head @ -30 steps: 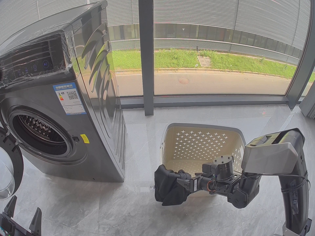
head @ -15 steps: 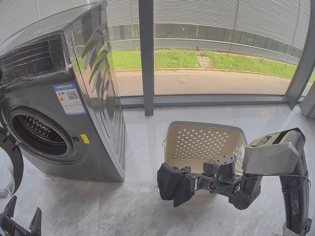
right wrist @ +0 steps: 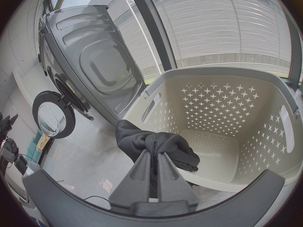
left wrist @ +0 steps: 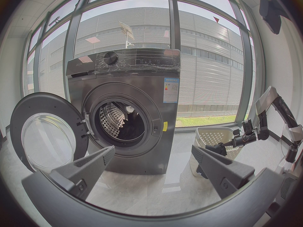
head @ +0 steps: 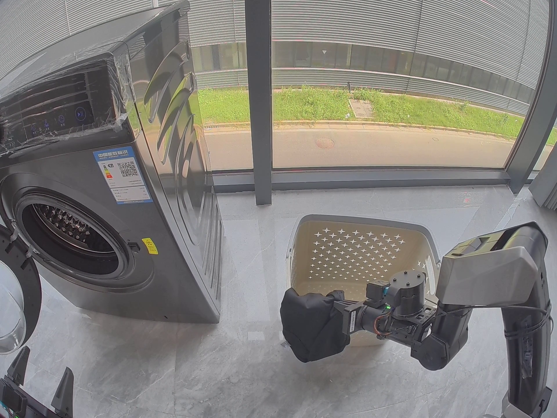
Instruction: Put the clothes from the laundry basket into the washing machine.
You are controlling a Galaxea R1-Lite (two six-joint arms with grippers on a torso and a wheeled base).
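Over the near left corner of the laundry basket (head: 360, 223), in the head view, the right gripper (head: 341, 313) is clamped on a black garment (head: 313, 327). The cloth is a bunched lump with no clear long axis. It hangs off the jaws on the side away from the arm, drooping outside the basket toward the floor (head: 243, 373). The washing machine (head: 116, 216) stands well to the left of the basket. Its round opening (head: 72, 242) faces away from the basket, with the door (head: 14, 297) swung wide. Even farther left of the basket, the left gripper (head: 45, 364) has its jaws apart and holds nothing.

From the left wrist, the left gripper (left wrist: 152, 148) looks straight at the opening (left wrist: 121, 123). The basket (left wrist: 210, 136) and the held garment (left wrist: 217, 148) sit past the machine's corner.

From the right wrist, the right gripper (right wrist: 153, 156) pinches a fold of the garment (right wrist: 151, 142), and the rest spills ahead across the basket's rim (right wrist: 221, 73). The left arm is nearer the opening, but the right arm has the cloth. The carry likely has to swing left around the machine's front corner.
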